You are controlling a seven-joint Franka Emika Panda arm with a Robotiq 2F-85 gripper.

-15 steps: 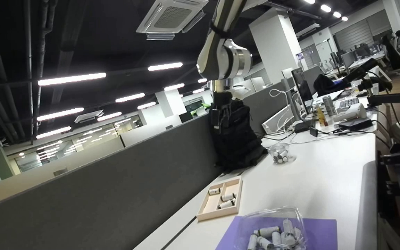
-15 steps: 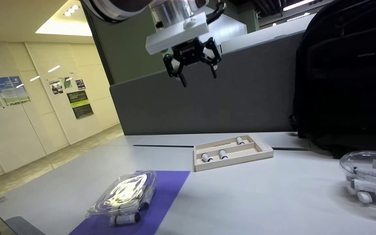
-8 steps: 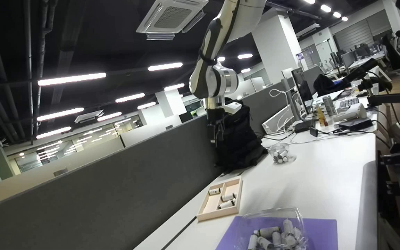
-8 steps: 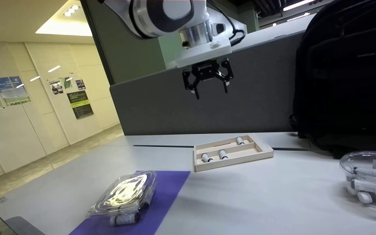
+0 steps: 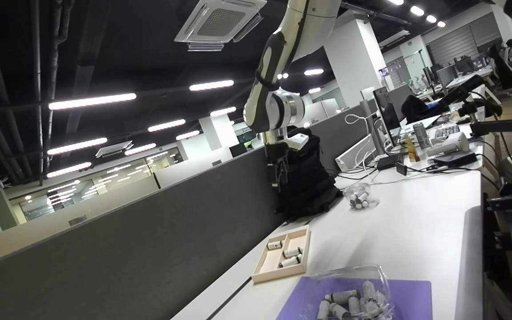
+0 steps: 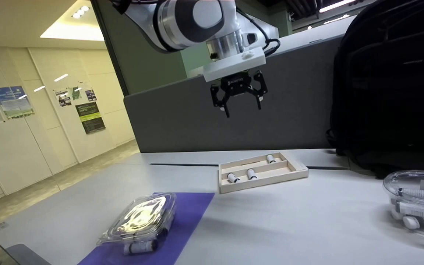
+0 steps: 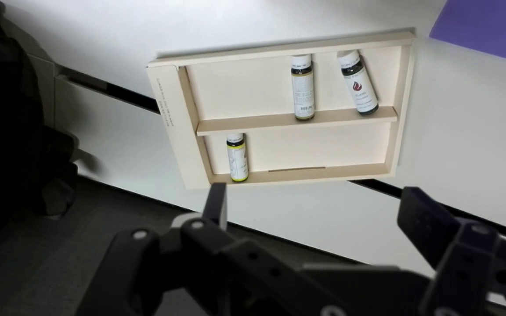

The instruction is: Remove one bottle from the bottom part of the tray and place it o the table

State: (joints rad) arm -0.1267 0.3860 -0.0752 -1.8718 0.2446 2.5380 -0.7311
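Note:
The tan wooden tray [image 7: 186, 145] lies on the white table [image 7: 472, 140]; the tray also shows in both exterior views [image 5: 278, 276] [image 6: 265, 182]. A divider splits it into two long compartments. In the wrist view, the upper compartment holds an upright-lying white-labelled bottle [image 7: 304, 94] and a slightly slanted bottle [image 7: 360, 87] with a red mark. The lower compartment holds a bottle with yellow bands [image 7: 237, 162] at its left end. My gripper [image 7: 316, 193] is open and empty, its fingers wide apart. It hangs well above the tray in an exterior view [image 6: 243, 110], touching nothing.
A purple sheet [image 6: 197, 202] carries a clear lidded container [image 6: 142, 217] of bottles near the tray. A round clear tub [image 6: 418, 206] of bottles stands on the backpack's side. A black backpack [image 6: 392, 92] leans at the dark grey partition [image 6: 182, 125] behind the tray.
My gripper has come down and moved toward the space above the tray, faster at first and only a little in the last half second. It stays open. The tray and bottles have not moved.

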